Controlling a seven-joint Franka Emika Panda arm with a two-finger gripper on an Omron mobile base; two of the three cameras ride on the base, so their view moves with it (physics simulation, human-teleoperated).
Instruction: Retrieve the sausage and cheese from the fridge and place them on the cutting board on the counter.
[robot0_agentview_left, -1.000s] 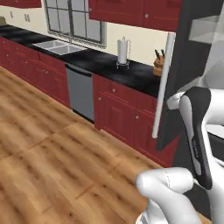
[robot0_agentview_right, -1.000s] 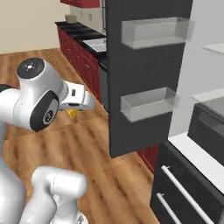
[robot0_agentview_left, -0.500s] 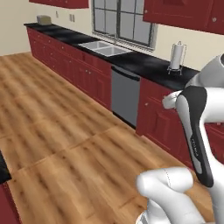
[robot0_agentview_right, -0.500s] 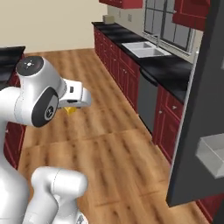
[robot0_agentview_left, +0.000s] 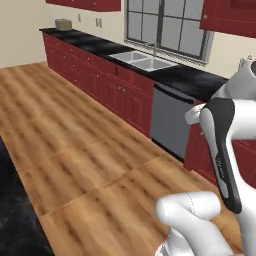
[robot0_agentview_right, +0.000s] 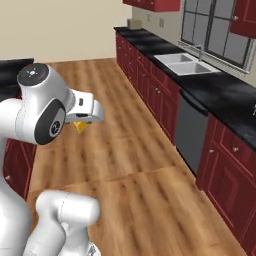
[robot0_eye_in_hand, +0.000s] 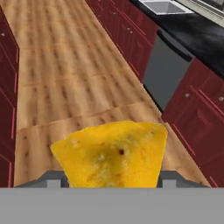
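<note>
My gripper (robot0_eye_in_hand: 109, 177) is shut on the cheese (robot0_eye_in_hand: 111, 153), a yellow-orange wedge that stands between the two dark fingertips (robot0_eye_in_hand: 52, 177). From the right base camera the cheese (robot0_agentview_right: 78, 126) peeks out under the white hand, where the gripper (robot0_agentview_right: 82, 120) hangs above the wooden floor, left of centre. The counter (robot0_agentview_left: 185, 77) is a black marbled worktop over dark red cabinets; it runs along the window wall, and the same counter (robot0_agentview_right: 225, 95) lies well to the right of the hand. The sausage, the fridge and the cutting board are out of view.
A double sink (robot0_agentview_left: 137, 60) and a grey dishwasher (robot0_agentview_left: 172, 122) sit in the window counter. Another black worktop (robot0_agentview_right: 12, 70) over red cabinets stands close on the left. Wooden floor (robot0_agentview_left: 75, 140) stretches between the two runs. A small tan box (robot0_agentview_left: 63, 23) rests at the counter's far end.
The whole picture has swung round: the fridge door has left both base views and the sink counter now lies ahead. The cheese stays in the gripper.
</note>
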